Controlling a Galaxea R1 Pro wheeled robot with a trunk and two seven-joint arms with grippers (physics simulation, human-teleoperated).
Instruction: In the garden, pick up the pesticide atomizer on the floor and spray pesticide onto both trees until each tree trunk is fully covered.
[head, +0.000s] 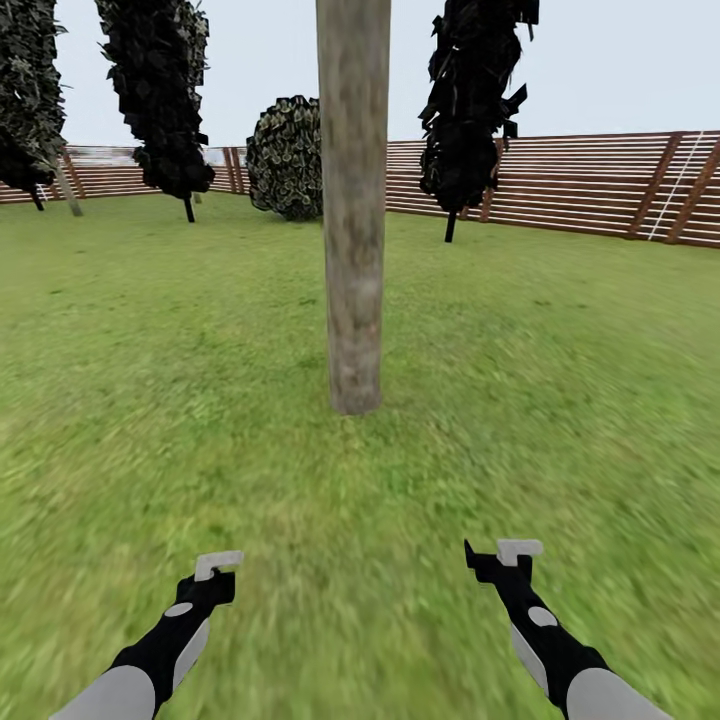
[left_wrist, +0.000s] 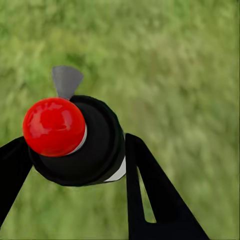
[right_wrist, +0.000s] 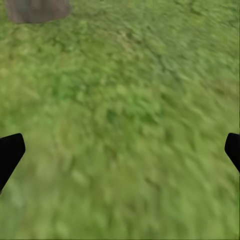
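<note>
A thick pale grey-brown tree trunk (head: 353, 200) rises from the lawn (head: 150, 380) straight ahead, a couple of arm lengths beyond both grippers. Its base (right_wrist: 37, 10) shows at the edge of the right wrist view. Far to the left, by the fence, leans another pale trunk (head: 68, 190) under dark foliage. My left gripper (head: 218, 566) is shut on the pesticide atomizer (left_wrist: 90, 145), a round black body with a red knob (left_wrist: 54, 126) and a grey nozzle (left_wrist: 66, 80), held over the grass. My right gripper (head: 505, 552) hangs open over bare grass, its fingers (right_wrist: 10, 152) wide apart.
A brown slatted fence (head: 580, 185) closes the back of the lawn. Two thin dark-trunked trees (head: 160, 100) (head: 465, 100) and a round bush (head: 287, 158) stand near it. Open grass lies on both sides of the near trunk.
</note>
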